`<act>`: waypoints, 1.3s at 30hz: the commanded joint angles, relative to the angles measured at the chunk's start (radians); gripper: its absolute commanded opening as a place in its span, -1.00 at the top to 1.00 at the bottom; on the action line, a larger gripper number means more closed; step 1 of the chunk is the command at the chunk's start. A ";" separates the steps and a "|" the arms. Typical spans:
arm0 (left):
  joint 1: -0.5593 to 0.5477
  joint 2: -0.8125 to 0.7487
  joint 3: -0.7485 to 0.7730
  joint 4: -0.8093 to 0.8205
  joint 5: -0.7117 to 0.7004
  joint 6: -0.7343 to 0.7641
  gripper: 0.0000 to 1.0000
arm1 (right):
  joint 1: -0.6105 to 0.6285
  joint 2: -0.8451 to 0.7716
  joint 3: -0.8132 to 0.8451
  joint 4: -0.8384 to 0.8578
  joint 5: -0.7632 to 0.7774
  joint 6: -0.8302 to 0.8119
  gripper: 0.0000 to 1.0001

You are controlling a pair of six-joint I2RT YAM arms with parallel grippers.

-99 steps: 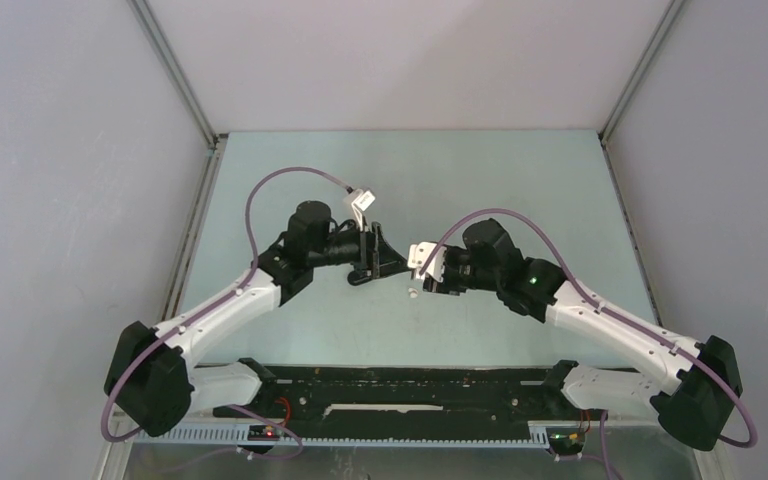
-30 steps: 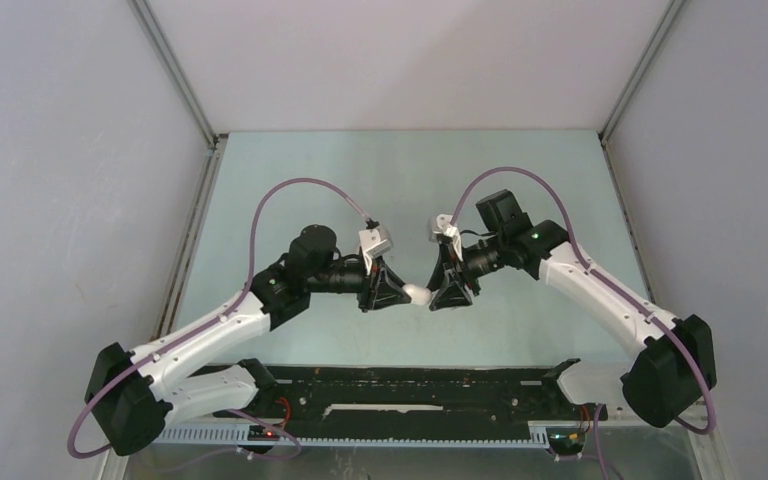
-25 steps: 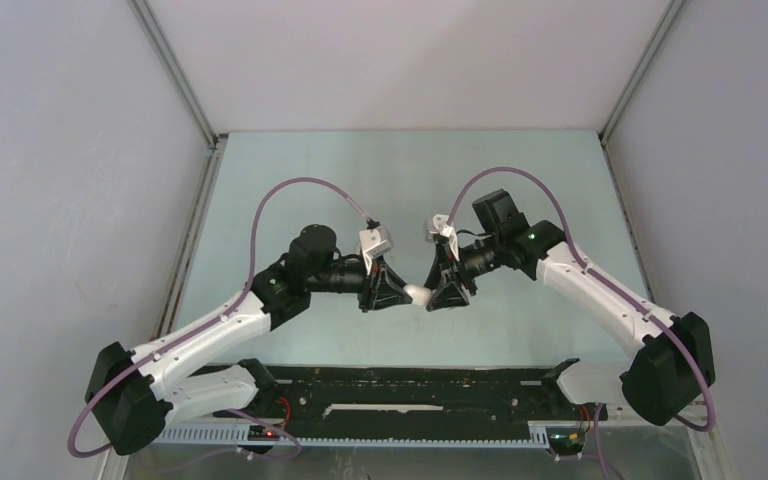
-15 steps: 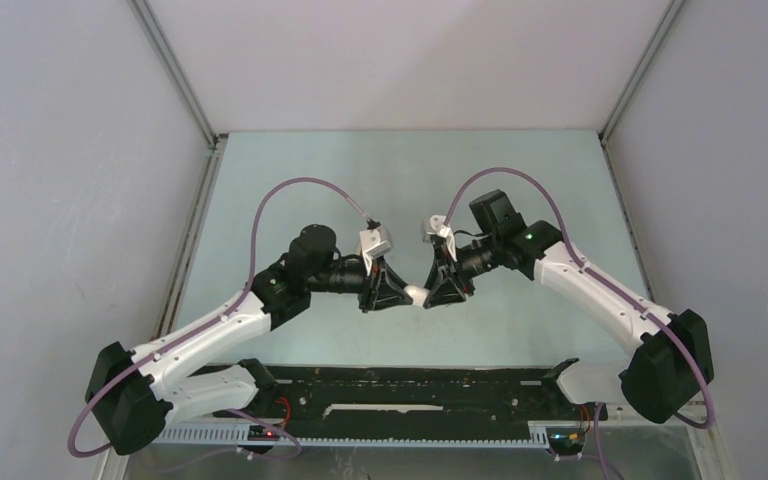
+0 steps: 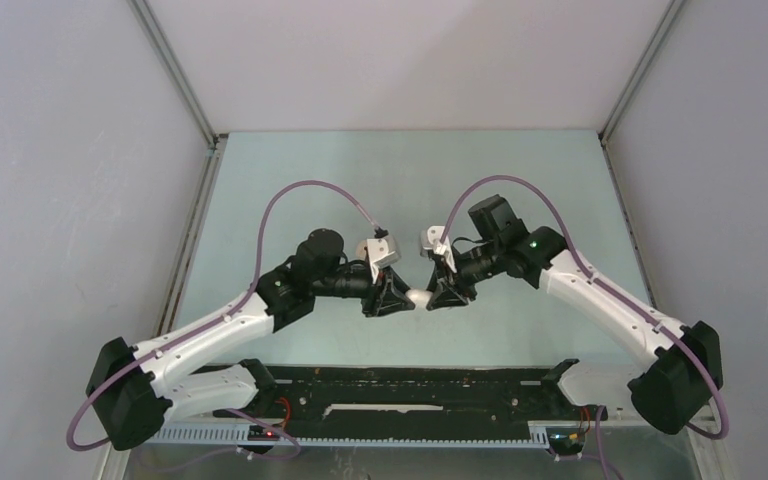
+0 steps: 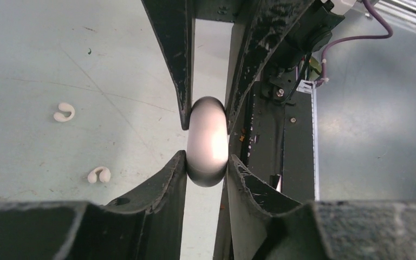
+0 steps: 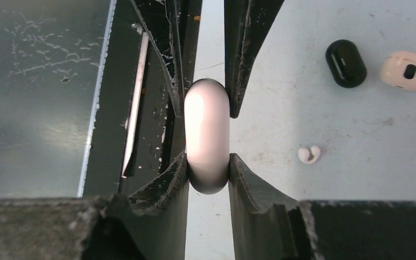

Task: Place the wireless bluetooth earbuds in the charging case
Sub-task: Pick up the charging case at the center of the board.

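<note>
We grip the white charging case (image 6: 207, 135) from opposite ends, left tool (image 6: 207, 162) and right tool (image 7: 208, 162) each closed snugly on its sides. Two white earbuds (image 6: 64, 112) (image 6: 98, 174) lie on the worktop (image 6: 32, 54), right of the left tool, well apart from it.

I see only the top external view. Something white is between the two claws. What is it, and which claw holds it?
Observer: A smooth white case; the left claw and the right claw both press its sides.
Operator: Are earbuds lying loose?
Observer: Yes, two white earbuds, apart, in the left wrist view.
Operator: Anything else?
Observer: Right wrist view shows a black oval piece next to a beige piece.
</note>
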 commanded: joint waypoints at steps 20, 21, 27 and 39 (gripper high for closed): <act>-0.043 0.016 -0.017 0.001 -0.004 0.098 0.31 | 0.059 -0.069 0.058 -0.035 0.118 -0.070 0.64; -0.044 0.017 -0.017 0.003 -0.004 0.097 0.29 | 0.061 -0.069 0.059 -0.032 0.120 -0.066 0.64; -0.044 0.014 -0.022 0.019 0.001 0.091 0.23 | 0.067 -0.065 0.065 -0.029 0.125 -0.056 0.64; -0.046 0.020 -0.021 0.028 0.012 0.080 0.32 | 0.067 -0.073 0.065 -0.016 0.129 -0.036 0.62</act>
